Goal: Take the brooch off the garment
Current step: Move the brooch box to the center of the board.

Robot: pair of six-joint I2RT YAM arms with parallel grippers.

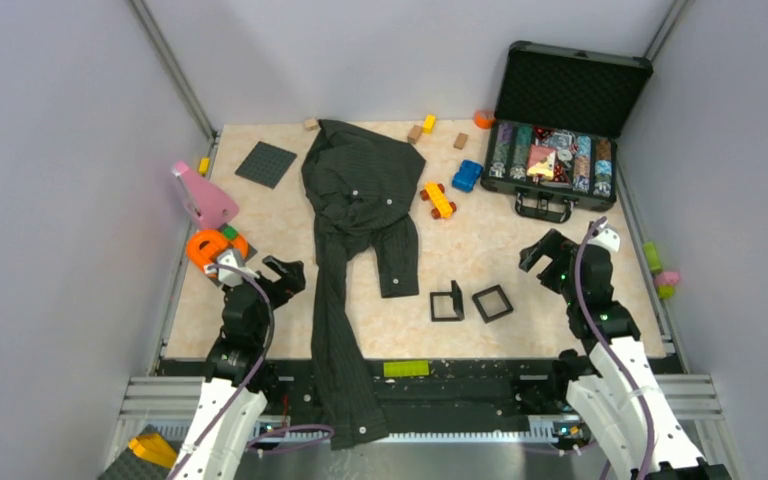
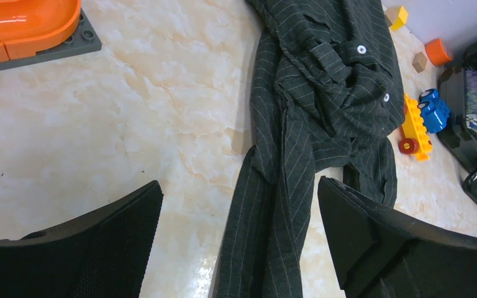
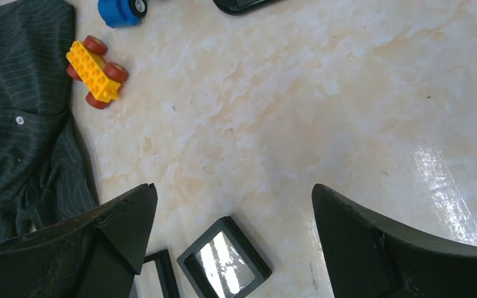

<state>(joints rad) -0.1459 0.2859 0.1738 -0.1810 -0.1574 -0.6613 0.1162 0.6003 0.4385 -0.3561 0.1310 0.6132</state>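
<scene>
Okay so both arms are just hovering with nothing in them. The left gripper (image 2: 239,186) has its jaws spread as wide as they go, and in its wrist view one long sleeve of the garment (image 2: 323,81) runs right down through the gap between the two fingers. The bunched-up body of the shirt, white buttons showing, sits further out ahead of the jaws and a bit toward the right-hand finger. An orange piece (image 2: 25,25) is way off ahead of the other finger.

The right gripper (image 3: 233,189) is the same story, jaws fully apart and holding nothing. A black square box (image 3: 225,257) lies on the table under the gap, closer to the finger on the left of that view, and a second box (image 3: 158,273) peeks out right beside that finger. The shirt is off past that same finger, well outside the jaws, with a yellow toy car (image 3: 95,68) just beside its edge, ahead of the opening.

From the top camera the shirt stretches between the two arms, nearer the left one, its lower sleeve hanging over the near table edge.

The brooch? Honestly can't make it out in any view, too small or tucked into the folds.
</scene>
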